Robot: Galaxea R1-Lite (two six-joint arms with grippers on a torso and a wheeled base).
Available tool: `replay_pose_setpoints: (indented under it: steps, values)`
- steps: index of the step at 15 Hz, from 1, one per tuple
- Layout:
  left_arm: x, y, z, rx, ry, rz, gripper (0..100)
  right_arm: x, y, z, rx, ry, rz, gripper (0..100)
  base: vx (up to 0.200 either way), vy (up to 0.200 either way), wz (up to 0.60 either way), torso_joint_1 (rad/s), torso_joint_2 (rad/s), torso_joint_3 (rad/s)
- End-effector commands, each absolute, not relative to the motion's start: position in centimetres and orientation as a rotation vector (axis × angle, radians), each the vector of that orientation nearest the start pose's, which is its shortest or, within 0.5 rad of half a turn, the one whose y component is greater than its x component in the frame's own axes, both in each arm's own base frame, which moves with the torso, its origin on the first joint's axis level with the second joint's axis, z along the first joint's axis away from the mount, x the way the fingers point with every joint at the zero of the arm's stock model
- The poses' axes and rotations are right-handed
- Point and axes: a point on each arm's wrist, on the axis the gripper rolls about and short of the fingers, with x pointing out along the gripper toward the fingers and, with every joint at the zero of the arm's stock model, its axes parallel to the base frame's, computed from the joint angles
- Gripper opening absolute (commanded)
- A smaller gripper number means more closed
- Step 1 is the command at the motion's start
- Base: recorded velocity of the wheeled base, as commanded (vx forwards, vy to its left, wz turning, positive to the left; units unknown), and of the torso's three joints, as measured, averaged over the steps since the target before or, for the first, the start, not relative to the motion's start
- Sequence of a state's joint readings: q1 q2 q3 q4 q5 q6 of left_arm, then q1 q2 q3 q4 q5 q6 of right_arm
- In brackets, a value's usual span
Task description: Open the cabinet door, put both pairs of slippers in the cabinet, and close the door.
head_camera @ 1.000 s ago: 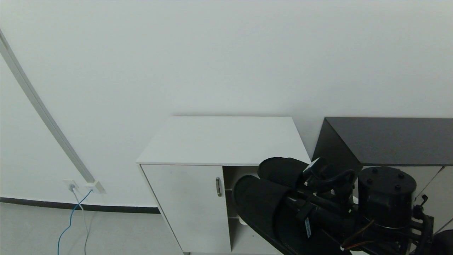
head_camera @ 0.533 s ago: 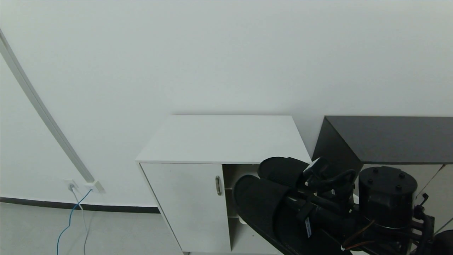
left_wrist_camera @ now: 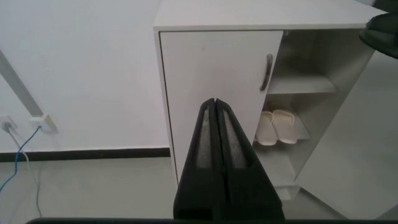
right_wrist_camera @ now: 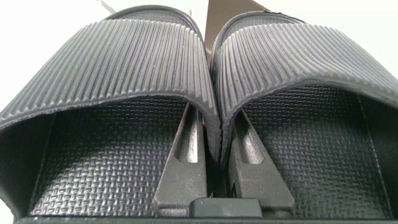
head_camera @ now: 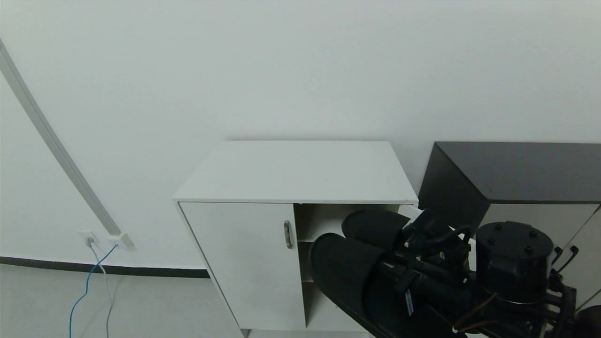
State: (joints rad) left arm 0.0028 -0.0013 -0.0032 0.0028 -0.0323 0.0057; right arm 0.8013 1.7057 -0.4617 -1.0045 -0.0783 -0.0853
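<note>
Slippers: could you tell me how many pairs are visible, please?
2. The black pair is in the right gripper before the cabinet; the white pair lies on a shelf inside. Others may hide behind the door.

No text can be read; the small white label (head_camera: 407,301) is too blurred.

Soft, even light from above fills the room, leaving the white wall (head_camera: 300,70) bright and free of glare. The open half of the cabinet (head_camera: 244,263) sits in dimmer shade under its top panel. In the head view the wall conduit (head_camera: 102,217) bows toward the frame's edge, a wide-lens distortion. In the right wrist view the black slippers (right_wrist_camera: 155,68) read dark, their ribbed straps catching light on top and shading the footbeds beneath.
</note>
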Motion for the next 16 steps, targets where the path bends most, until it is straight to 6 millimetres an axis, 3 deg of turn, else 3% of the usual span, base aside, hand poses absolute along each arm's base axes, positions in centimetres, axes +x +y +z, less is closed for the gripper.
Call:
replay_pose_setpoints:
  steps: [1,16]
  values:
    - [-2.3,-0.08,7.6,0.006,0.0,-0.029,0,18.73,19.12,13.14,-0.187,0.192,0.73,0,0.0,0.0,0.0,-0.217,0.49,0.281]
    - [-2.3,-0.08,7.6,0.005,0.0,-0.029,0,18.69,19.13,13.1,-0.192,0.191,0.731,0,0.0,0.0,0.0,-0.199,0.52,0.319]
